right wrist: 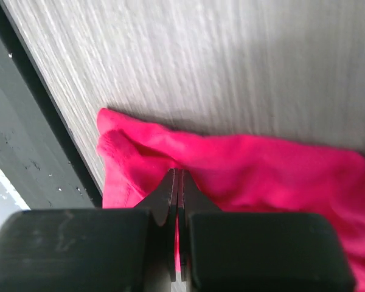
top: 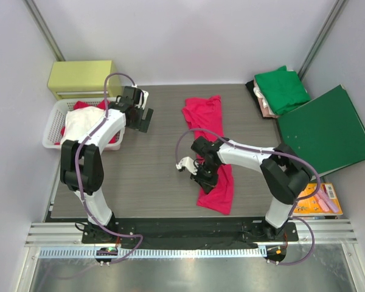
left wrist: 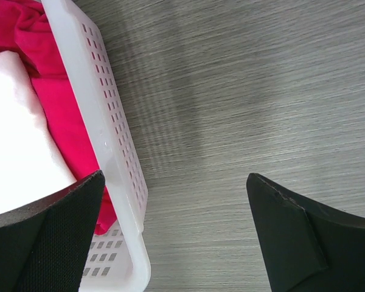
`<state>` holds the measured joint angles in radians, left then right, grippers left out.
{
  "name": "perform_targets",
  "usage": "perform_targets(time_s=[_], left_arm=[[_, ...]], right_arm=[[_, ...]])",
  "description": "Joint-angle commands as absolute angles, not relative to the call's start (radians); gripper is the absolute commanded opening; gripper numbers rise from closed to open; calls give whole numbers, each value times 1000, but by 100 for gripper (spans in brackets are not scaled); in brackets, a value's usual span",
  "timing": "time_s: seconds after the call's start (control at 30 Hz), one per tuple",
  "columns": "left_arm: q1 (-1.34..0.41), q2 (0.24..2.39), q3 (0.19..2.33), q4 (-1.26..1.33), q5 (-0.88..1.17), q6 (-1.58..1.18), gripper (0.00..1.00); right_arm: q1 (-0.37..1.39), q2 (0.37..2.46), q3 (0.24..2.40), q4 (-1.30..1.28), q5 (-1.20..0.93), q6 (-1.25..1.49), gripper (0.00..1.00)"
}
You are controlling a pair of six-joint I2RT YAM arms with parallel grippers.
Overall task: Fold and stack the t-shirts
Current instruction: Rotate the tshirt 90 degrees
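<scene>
- Right gripper [right wrist: 177, 177] pinches closed on a bright pinkish-red soft cloth t-shirt [right wrist: 261, 170].
- Left gripper [left wrist: 175, 179] hangs wide apart, empty, beside a white perforated plastic basket [left wrist: 112, 140].

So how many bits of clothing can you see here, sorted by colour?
Pinkish-red: 2, a pinkish-red t-shirt on the table, pinkish-red cloth in the white basket
Green: 1, a green t-shirt, far right
Pale beige-pink: 1, a beige-pink garment beneath it
White: 1, white cloth in the basket
Total: 5 in view; folds may hide more
</scene>
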<state>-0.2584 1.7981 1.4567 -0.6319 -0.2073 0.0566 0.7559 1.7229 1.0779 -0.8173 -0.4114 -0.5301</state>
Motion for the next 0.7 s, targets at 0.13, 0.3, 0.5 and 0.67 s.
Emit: perform_targets(time_s=[0.13, 0.3, 0.5, 0.67], left_arm=[[-252, 1770, 1468, -621, -213, 61, 100], [-252, 1776, 1479, -627, -219, 61, 100], [-252, 1753, 1470, -626, -227, 67, 100], [-252, 1741, 1451, -617, -232, 72, 100]], right_arm=[[853, 1740, 1092, -917, -476, -595, 1], [913, 1738, 1101, -943, -538, -591, 1], [954, 1798, 1181, -1023, -629, -632, 1], [962, 1757, 1207, -1019, -603, -631, 1]])
